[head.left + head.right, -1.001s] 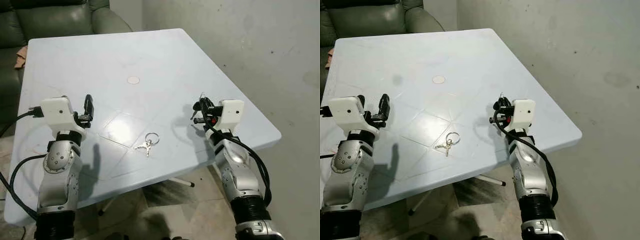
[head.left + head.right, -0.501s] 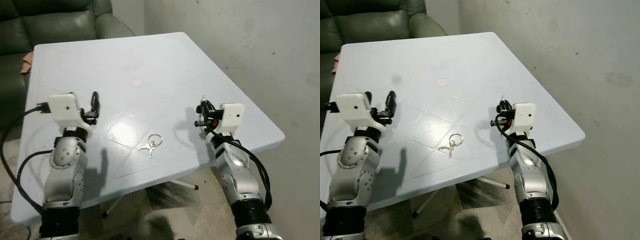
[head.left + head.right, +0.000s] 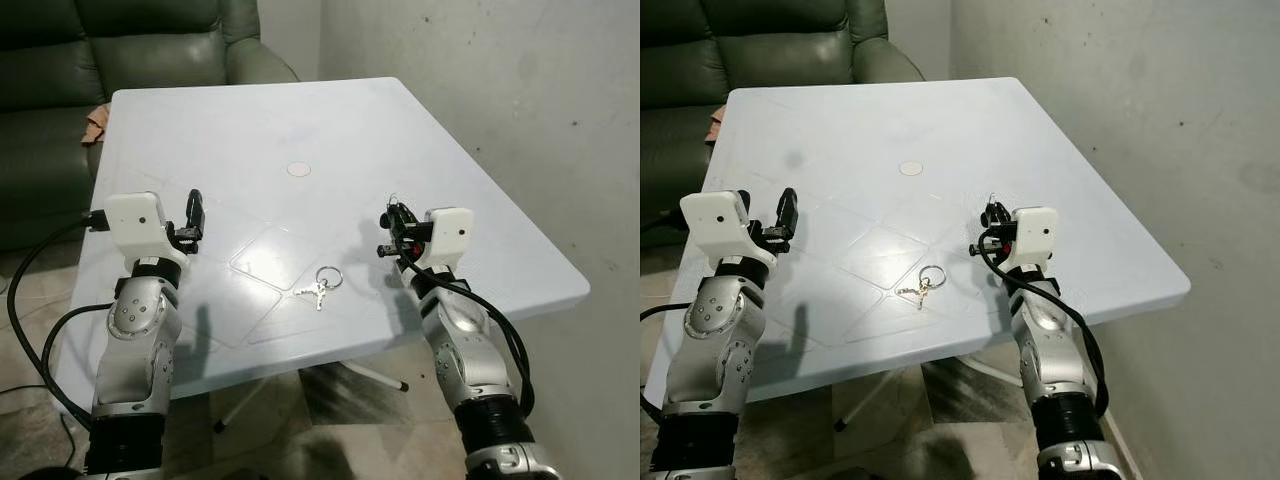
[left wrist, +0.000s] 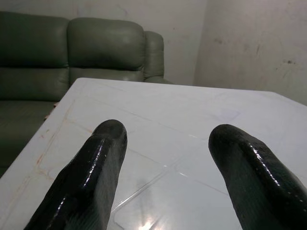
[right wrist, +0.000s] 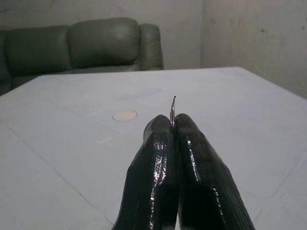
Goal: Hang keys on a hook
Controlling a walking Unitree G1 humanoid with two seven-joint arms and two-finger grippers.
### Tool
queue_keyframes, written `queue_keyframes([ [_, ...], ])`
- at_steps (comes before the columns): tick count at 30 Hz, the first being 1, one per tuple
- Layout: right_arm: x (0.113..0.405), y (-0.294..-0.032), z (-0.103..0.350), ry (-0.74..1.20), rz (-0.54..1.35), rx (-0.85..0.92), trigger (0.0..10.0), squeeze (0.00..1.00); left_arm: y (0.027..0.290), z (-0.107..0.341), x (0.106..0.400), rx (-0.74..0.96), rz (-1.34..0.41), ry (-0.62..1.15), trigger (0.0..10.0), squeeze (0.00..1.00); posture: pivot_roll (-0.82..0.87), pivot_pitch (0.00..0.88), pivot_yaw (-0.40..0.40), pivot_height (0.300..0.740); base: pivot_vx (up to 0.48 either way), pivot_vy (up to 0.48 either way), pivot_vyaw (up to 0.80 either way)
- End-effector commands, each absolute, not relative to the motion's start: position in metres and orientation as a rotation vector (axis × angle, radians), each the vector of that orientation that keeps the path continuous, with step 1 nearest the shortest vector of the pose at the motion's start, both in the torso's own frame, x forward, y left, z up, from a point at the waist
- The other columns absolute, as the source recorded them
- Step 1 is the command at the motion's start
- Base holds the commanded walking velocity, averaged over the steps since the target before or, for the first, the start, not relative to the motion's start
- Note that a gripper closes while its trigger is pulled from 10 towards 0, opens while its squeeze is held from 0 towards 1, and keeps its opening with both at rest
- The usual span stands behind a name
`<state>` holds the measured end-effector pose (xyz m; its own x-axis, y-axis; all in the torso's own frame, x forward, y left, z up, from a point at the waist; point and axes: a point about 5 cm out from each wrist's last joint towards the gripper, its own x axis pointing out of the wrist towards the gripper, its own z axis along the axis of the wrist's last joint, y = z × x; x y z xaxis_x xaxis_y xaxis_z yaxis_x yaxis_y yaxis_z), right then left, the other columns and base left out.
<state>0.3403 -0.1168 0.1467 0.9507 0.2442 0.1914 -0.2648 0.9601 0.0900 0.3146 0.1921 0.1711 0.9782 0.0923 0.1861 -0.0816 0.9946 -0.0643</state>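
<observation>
Keys (image 3: 320, 288) lie flat on the worktop (image 3: 300, 120), ring and all, near the front edge and about midway between my two hands, nothing touching them yet. My right hand (image 5: 173, 125) is pinched tight on a key ring with a black-headed key hanging from it, the ring's top poking up out of my fingertips, held just above the worktop toward the right edge. My left hand (image 4: 168, 158) hovers over the left side, fingers (image 4: 98, 167) spread wide, empty. So I judge the pickup is the step in hand: the left needs to swing in toward the key ring, drop low and close on it. Both forearms are raised, wrists level, pointing away toward the sofa (image 3: 150, 40).
</observation>
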Motion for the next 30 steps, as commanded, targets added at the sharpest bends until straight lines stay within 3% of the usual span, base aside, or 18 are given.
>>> queue_keyframes([
  [1,0.342,-0.118,0.151,-0.197,0.259,0.113,10.0,0.0,0.195,0.175,0.316,-0.048,0.098,-0.205,10.0,0.0,-0.06,0.002,-0.036,0.74,0.0,0.0,0.0],
  [18,0.339,-0.125,0.142,-0.144,0.249,0.096,10.0,0.0,0.198,0.17,0.311,-0.05,0.114,-0.193,10.0,0.0,-0.06,0.03,-0.045,0.74,0.0,0.0,0.0],
  [30,0.339,-0.126,0.142,-0.135,0.26,0.087,10.0,0.0,0.198,0.169,0.31,-0.046,0.11,-0.192,10.0,0.0,-0.07,0.026,-0.052,0.74,0.0,0.0,-0.77],
])
